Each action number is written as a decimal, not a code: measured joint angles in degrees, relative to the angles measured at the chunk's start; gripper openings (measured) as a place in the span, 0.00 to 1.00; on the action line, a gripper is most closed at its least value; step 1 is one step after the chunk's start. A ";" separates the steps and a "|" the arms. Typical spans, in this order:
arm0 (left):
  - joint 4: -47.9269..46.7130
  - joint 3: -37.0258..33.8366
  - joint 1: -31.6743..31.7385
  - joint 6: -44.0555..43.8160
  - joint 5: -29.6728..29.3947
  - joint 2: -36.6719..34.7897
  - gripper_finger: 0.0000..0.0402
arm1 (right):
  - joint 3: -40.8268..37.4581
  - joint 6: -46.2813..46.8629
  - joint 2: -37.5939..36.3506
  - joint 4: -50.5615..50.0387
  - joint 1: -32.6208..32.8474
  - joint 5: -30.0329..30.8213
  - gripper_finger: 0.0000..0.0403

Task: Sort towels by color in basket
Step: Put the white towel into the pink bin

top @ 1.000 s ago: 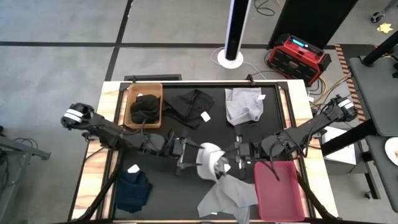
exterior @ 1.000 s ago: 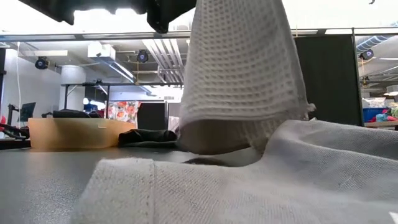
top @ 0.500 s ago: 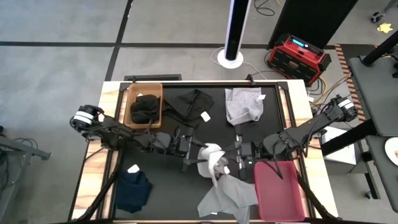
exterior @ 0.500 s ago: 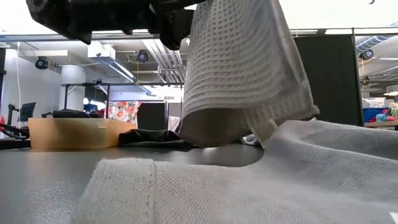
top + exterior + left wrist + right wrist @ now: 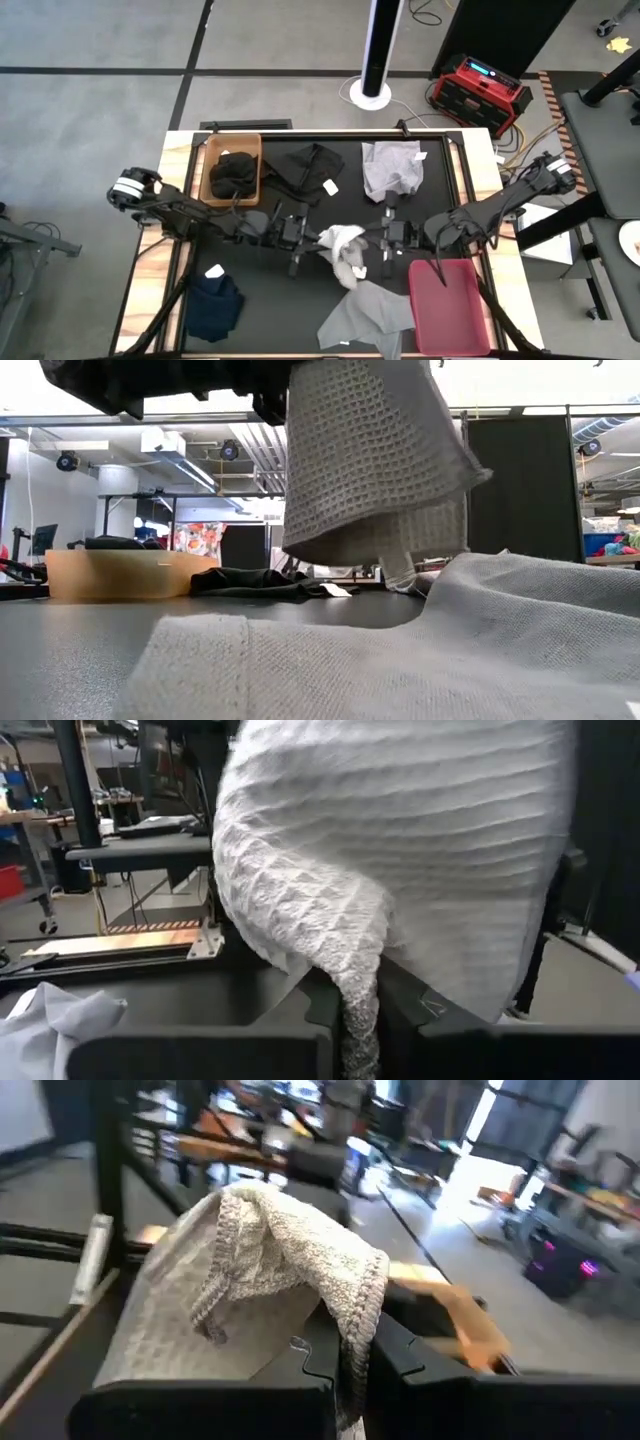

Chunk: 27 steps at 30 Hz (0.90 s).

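White towel (image 5: 343,246) hangs mid-table; our left gripper (image 5: 318,240) at its 9 o'clock and right gripper (image 5: 380,243) at 3 both pinch it tight. Next we carry it to a basket.

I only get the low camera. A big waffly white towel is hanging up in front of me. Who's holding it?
Observer: Both arms. From above, the left end effector and the right end effector each pinch the white towel over the table's middle.
Operator: What's inside that tan thing far back?
Observer: That's the tan basket. A black towel lies in it.
Operator: Any other basket?
Observer: Yes, a red basket by the right arm, beside the grey towel.
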 joint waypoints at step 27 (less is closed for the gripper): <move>-21.51 -0.29 -0.91 -7.95 -24.15 -13.41 0.01 | 0.89 27.47 -5.13 -27.41 1.76 10.99 0.65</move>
